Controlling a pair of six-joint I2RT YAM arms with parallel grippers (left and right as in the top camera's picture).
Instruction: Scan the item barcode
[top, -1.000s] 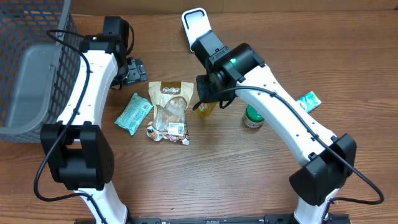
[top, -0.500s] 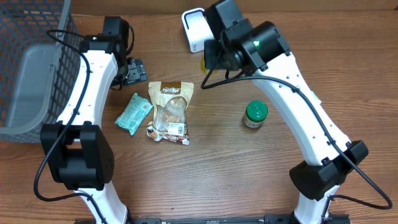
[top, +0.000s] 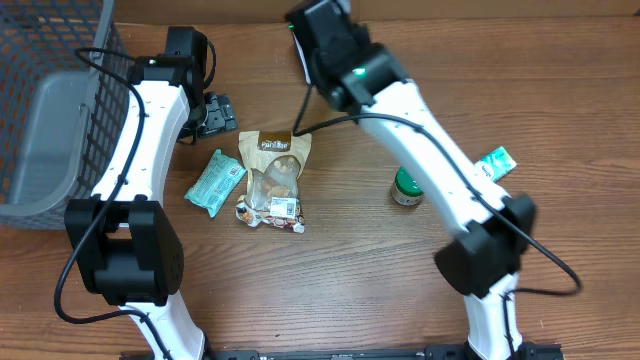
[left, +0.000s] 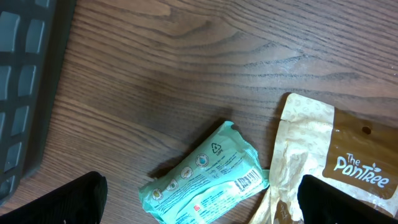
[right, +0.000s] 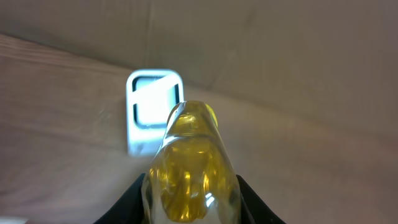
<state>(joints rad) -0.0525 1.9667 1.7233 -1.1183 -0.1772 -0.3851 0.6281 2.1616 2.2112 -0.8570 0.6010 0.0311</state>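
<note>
Right wrist view: your right gripper (right: 189, 202) is pinching the yellow bottle (right: 189, 155) across its body, with the neck pointing ahead at the white scanner (right: 155, 109) just beyond the tip. My read: rigid clear plastic, liquid-filled, so some heft and slosh, and smooth, so probably slippery. Grip the wide body rather than the taper and leave the label side uncovered; no barcode visible on it in any view. Overhead hides the bottle under the right arm but shows the left gripper (top: 212, 112) well apart from it. Only left wrist shows that gripper spread wide and empty, with a teal packet (left: 205, 183) beneath it and a brown pouch (left: 329, 162) off to one side on the tabletop (left: 155, 62).
</note>
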